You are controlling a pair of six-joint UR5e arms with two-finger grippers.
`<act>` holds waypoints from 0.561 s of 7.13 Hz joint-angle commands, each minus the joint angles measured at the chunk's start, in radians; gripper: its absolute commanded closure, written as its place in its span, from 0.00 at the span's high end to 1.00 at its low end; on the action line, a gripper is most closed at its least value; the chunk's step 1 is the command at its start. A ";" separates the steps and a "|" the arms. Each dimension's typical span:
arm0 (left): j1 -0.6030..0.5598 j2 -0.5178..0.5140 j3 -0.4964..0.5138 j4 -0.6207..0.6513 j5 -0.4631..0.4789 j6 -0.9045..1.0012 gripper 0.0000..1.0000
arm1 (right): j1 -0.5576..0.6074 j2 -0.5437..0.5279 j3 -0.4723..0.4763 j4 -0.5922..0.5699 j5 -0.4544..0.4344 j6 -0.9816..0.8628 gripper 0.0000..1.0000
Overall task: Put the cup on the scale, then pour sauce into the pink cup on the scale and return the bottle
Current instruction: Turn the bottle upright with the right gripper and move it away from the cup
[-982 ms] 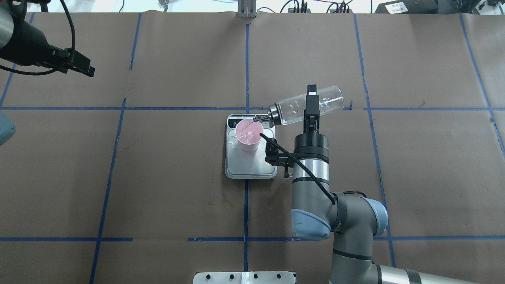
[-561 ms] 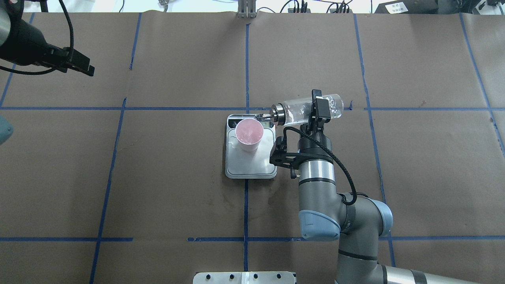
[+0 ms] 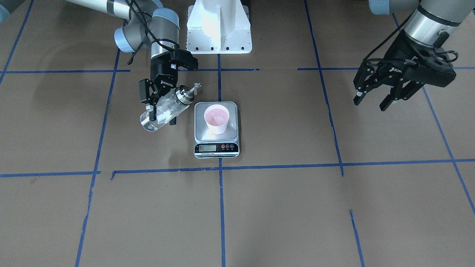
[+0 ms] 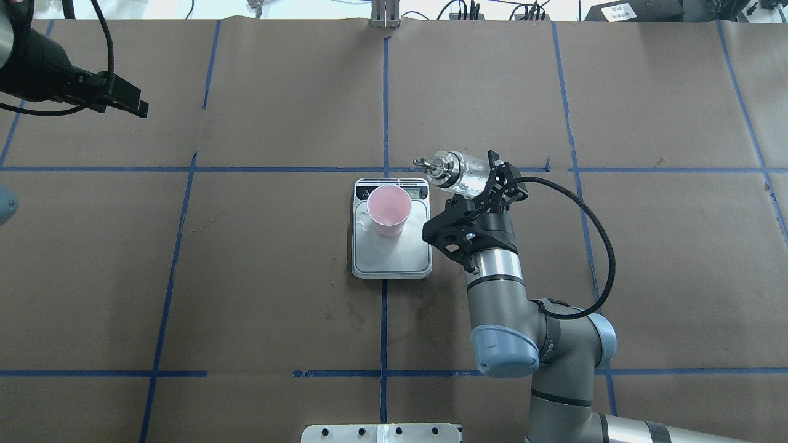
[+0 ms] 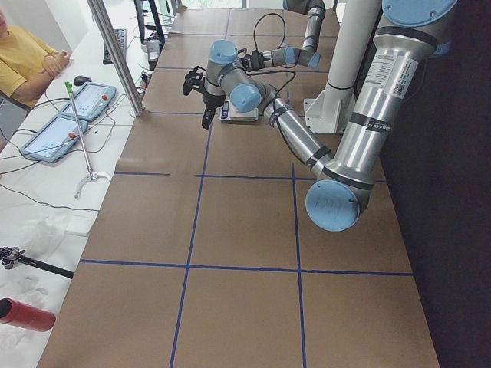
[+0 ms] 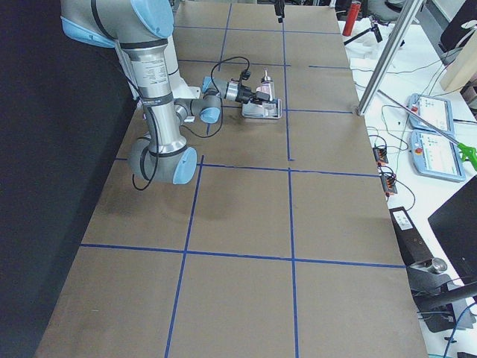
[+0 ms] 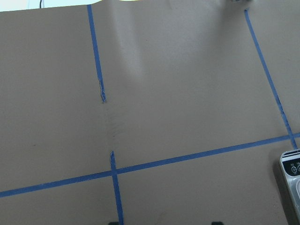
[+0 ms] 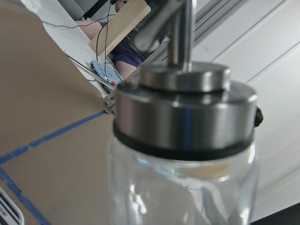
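Note:
The cup, white outside and pink inside, stands upright on the far part of the scale's steel platform; both also show in the overhead view, cup on scale. My right gripper is shut on the clear glass bottle, held tilted above the table beside the scale, with its metal spout pointing up and off the cup. The bottle shows overhead and fills the right wrist view. My left gripper hangs open and empty far off to the side.
The white robot base stands behind the scale. Blue tape lines cross the brown table paper. A corner of the scale shows in the left wrist view. An operator and tablets are beyond the table's far edge.
My right wrist has turned and drawn back, swinging the bottle from lying level with its spout over the cup to tilted spout-up beside the scale. The left arm has hardly moved.

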 commanded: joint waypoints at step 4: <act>0.001 0.000 0.000 0.000 0.000 -0.003 0.73 | 0.027 -0.194 0.140 0.048 0.107 0.392 0.00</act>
